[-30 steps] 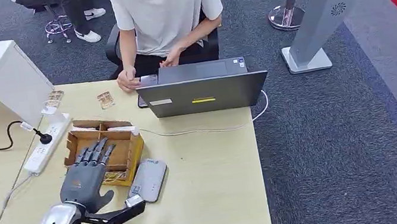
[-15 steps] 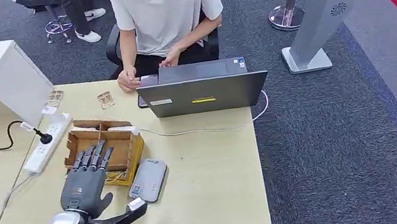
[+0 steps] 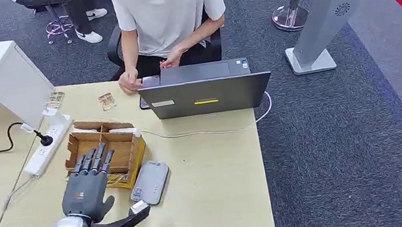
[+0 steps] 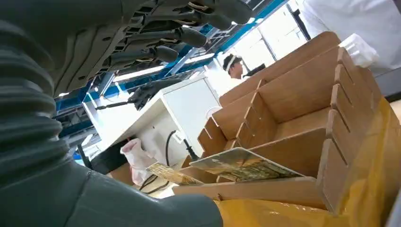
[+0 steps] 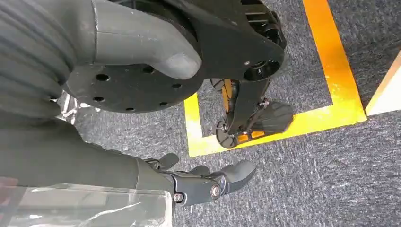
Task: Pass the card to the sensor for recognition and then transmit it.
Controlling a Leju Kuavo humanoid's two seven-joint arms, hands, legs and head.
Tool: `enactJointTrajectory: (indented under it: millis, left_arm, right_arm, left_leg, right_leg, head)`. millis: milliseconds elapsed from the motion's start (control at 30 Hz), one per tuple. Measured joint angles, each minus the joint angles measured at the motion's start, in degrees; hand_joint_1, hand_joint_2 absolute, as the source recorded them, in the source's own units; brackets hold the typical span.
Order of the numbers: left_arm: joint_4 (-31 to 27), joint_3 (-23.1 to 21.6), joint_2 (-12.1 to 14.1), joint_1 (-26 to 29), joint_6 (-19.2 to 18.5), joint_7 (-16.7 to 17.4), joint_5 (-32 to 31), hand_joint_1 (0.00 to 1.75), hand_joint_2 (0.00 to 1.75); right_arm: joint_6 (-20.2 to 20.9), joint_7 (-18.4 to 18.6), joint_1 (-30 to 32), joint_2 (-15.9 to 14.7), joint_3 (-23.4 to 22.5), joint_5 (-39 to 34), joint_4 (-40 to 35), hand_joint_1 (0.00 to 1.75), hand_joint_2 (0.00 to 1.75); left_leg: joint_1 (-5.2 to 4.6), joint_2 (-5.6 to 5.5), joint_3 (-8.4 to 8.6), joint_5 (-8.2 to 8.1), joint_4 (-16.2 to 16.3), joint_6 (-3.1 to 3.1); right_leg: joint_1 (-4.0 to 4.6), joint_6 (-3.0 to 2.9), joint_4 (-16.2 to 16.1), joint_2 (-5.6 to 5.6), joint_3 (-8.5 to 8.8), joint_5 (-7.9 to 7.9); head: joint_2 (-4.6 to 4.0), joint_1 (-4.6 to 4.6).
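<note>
Left hand [image 3: 84, 190] hovers over the near end of the box [image 3: 108, 153] w/ fingers straight and a bit apart, thumb sticking out toward the sensor [image 3: 150, 182], nothing in it. From the wrist cam the fingers [image 4: 165, 35] are above the box's [image 4: 302, 118] slots, not touching the cards. A card [image 4: 243, 163] lies tilted on the near dividers, another card edge pokes out just beside it, so the cards are in the box atm, near end, under the hand. Sensor is the flat grey pad lying on the surface [image 3: 208, 173] right next to the box, on the robot's right of it, touching or almost, can't tell which. Right hand [image 5: 208, 182] hangs down over the grey carpet [image 5: 331, 179] by a yellow tape line [image 5: 331, 71], fingers nearly straight, holds nothing. Across the surface a person [image 3: 167, 9] in a white tee sits behind a laptop [image 3: 204, 91], hands at the keyboard side. Two more cards [image 3: 106, 100] lie flat at the far side near them. Power strip [image 3: 48, 144] w/ a black cable sits on the left of the box, white cable runs from the laptop along the surface.
</note>
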Motion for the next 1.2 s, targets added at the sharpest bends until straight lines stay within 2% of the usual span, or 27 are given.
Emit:
enactJointTrajectory:
  millis: [567, 1200]
  left_arm:
    - [2.14, 2.58, -1.00, -0.05, 0.94, 0.65, -0.70, 0.00, 1.75]
    - [7.93, 4.46, -2.69, -1.16, 1.83, -0.24, -0.92, 0.00, 1.75]
  right_arm:
    - [0.17, 0.55, 0.20, 0.00, 0.00, 1.31, -0.02, 0.00, 1.75]
    - [0.48, 0.81, 0.20, -0.02, 0.00, 2.93, -0.07, 0.00, 1.75]
  left_leg:
    - [0.00, 0.00, 0.00, 0.00, 0.00, 0.00]
    - [0.00, 0.00, 0.00, 0.00, 0.00, 0.00]
  right_leg:
    - [0.00, 0.00, 0.00, 0.00, -0.01, 0.00]
    - [0.00, 0.00, 0.00, 0.00, 0.00, 0.00]
  head:
    - [0.00, -0.02]
    - [0.00, 0.00]
